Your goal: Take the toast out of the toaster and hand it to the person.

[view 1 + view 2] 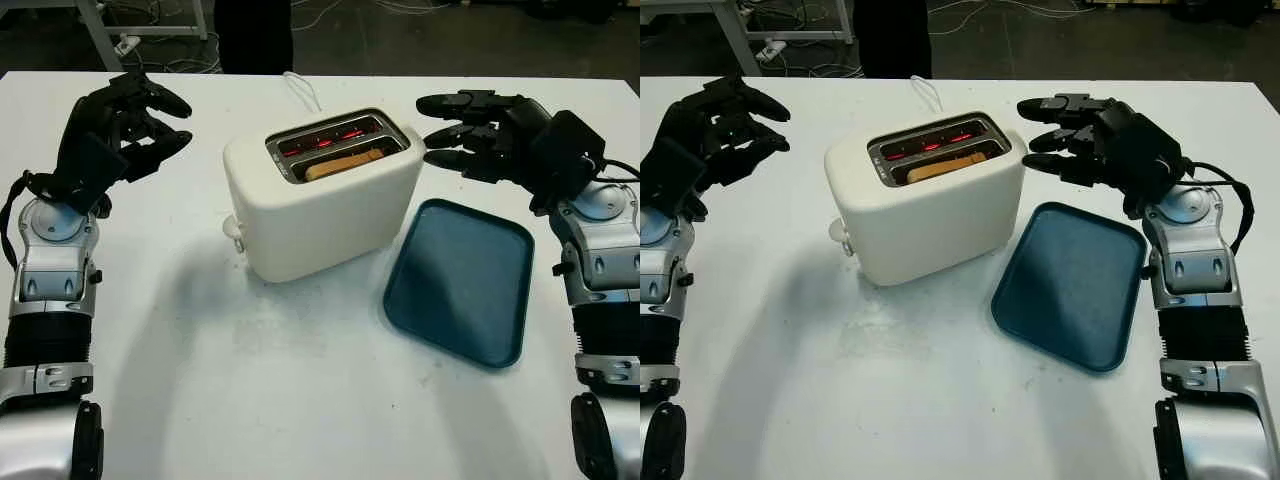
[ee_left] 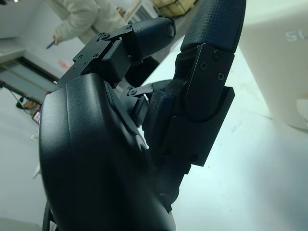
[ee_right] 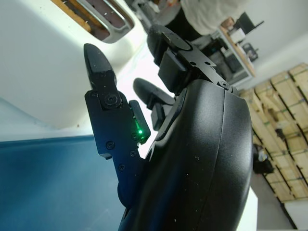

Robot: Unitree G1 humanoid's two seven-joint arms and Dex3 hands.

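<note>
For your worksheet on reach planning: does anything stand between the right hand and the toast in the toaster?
Nothing visible does. The right hand, open, is beside the toaster, and the toast sits in the near slot, open from above.

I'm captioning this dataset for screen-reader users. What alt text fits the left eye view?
A white toaster on a white table holds toast in its near slot, a blue tray beside it. The left robot hand and open right robot hand flank it.

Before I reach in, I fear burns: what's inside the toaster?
One toast slice sits in the near slot of the toaster; the far slot glows red. Both slots' depths are hidden by the walls.
</note>
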